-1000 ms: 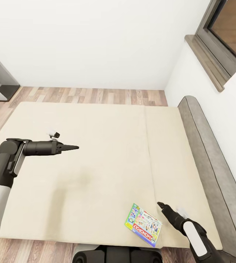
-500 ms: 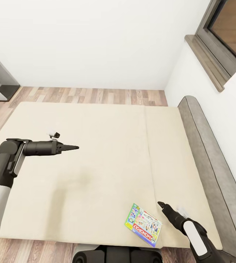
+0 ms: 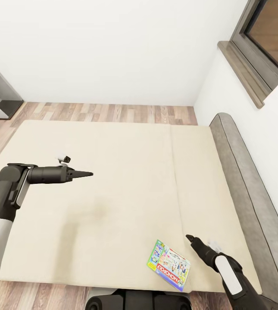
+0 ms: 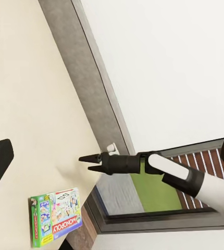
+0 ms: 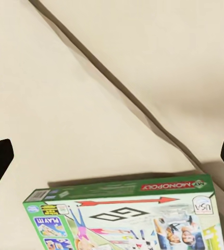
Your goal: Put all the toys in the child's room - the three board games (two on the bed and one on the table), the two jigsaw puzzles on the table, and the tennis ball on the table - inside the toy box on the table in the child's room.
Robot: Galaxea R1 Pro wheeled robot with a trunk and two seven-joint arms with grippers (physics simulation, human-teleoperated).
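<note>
Bed (image 3: 113, 172): a wide cream mattress fills most of the head view, with a seam running down its right part and a grey padded headboard (image 3: 246, 185) along its right edge.
Board game (image 3: 169, 264): one green Monopoly box lies flat on the bed, face up, close to the near edge and right of the middle. The left wrist view shows it at (image 4: 56, 216) and the right wrist view at (image 5: 127, 216).
Right gripper (image 3: 189, 238): it hangs just beside the box's right edge and apart from it, tips pointing away from the robot. From the left wrist view (image 4: 86, 162) its two fingers stand slightly parted with nothing between them. In the right wrist view the dark finger edges sit wide at both sides of the frame, the box between them and farther on.
Left gripper (image 3: 89, 174): held out level over the left half of the bed, well apart from the box, fingers open and holding nothing.
Room: white walls, a wood plank floor (image 3: 104, 113) beyond the bed, and a dark-framed window (image 3: 263, 38) at upper right.
</note>
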